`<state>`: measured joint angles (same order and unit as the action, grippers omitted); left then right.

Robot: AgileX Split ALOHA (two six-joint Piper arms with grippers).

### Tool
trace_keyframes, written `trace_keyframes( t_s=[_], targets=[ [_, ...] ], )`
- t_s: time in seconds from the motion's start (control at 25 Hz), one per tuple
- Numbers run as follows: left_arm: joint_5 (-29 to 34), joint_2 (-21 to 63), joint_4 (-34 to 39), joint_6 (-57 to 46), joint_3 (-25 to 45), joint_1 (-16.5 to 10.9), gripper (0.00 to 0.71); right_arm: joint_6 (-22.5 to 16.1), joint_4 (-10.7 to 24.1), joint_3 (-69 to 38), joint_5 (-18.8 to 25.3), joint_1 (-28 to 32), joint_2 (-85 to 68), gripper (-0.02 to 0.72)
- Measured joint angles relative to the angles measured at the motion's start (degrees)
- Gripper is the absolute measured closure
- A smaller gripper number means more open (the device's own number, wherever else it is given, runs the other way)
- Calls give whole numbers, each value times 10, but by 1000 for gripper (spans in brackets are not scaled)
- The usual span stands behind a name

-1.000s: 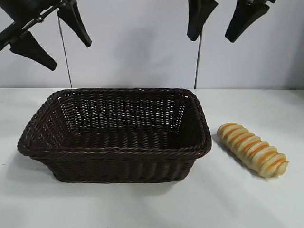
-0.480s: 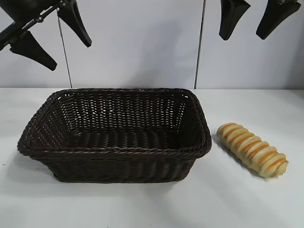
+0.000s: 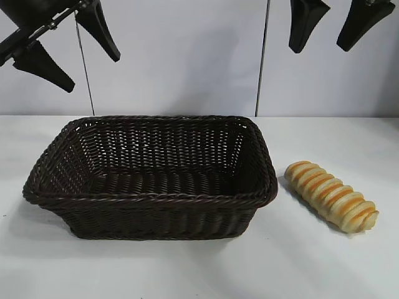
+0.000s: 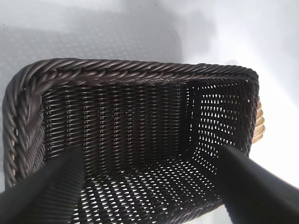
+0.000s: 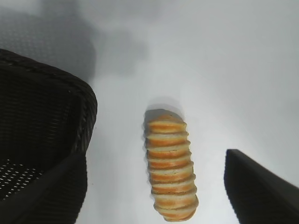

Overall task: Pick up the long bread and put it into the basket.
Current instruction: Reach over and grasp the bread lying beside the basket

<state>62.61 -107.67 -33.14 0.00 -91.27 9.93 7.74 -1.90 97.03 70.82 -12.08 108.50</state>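
The long bread (image 3: pixel 332 196), pale yellow with orange ridges, lies on the white table to the right of the basket (image 3: pixel 149 199). The basket is dark-brown wicker and empty. My right gripper (image 3: pixel 333 31) hangs open high above the bread. In the right wrist view the bread (image 5: pixel 169 165) lies between its two fingers (image 5: pixel 257 186), far below. My left gripper (image 3: pixel 68 47) is open, high above the basket's left end. The left wrist view looks down into the basket (image 4: pixel 135 70), with a bit of the bread (image 4: pixel 259 123) past its far wall.
The white table (image 3: pixel 312 268) runs all around the basket and bread. A pale wall with two thin vertical seams stands behind. The basket's right rim (image 5: pixel 86 100) shows close beside the bread in the right wrist view.
My right gripper moved to the right, from above the basket's right end to above the bread, then held still. The left gripper, basket and bread have not moved.
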Motion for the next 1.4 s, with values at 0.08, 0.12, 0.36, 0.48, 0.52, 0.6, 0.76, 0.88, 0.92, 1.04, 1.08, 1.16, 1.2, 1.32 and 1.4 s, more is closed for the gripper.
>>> trace_keyframes(
  t_s=[0.08,0.12,0.36,0.48,0.52,0.6,0.76,0.88,0.92,1.04,1.08,1.16,1.2,1.32,1.4],
  targets=[
    [0,0,0,0,0,0,145,0,0,-18,-1,0,13,122],
    [0,0,0,3,0,0,145,0,0,-26,-2,0,18,122],
    [0,0,0,3,0,0,145,4,9,-40,-13,0,45,122],
    [0,0,0,3,0,0,145,12,15,-40,-16,0,64,122],
    [0,0,0,3,0,0,145,13,15,-40,-16,0,72,122],
    [0,0,1,3,0,0,145,14,15,-40,-17,0,89,122],
    [0,0,2,3,0,0,145,15,15,-40,-18,0,121,122],
    [0,0,2,3,0,0,145,15,19,-40,-21,0,146,122],
    [0,0,2,3,0,0,145,15,19,-40,-23,0,152,122],
    [0,0,2,3,0,0,145,15,19,-40,-29,0,168,122],
    [0,0,2,3,0,0,145,15,24,-40,-31,0,172,122],
    [0,0,2,3,0,0,145,15,29,-40,-32,0,176,122],
    [0,0,2,3,0,0,145,15,30,-40,-33,0,177,122],
    [0,0,2,3,0,0,145,15,32,-40,-33,0,177,122],
    [0,0,2,3,0,0,145,15,34,-40,-34,0,177,122]
  ],
)
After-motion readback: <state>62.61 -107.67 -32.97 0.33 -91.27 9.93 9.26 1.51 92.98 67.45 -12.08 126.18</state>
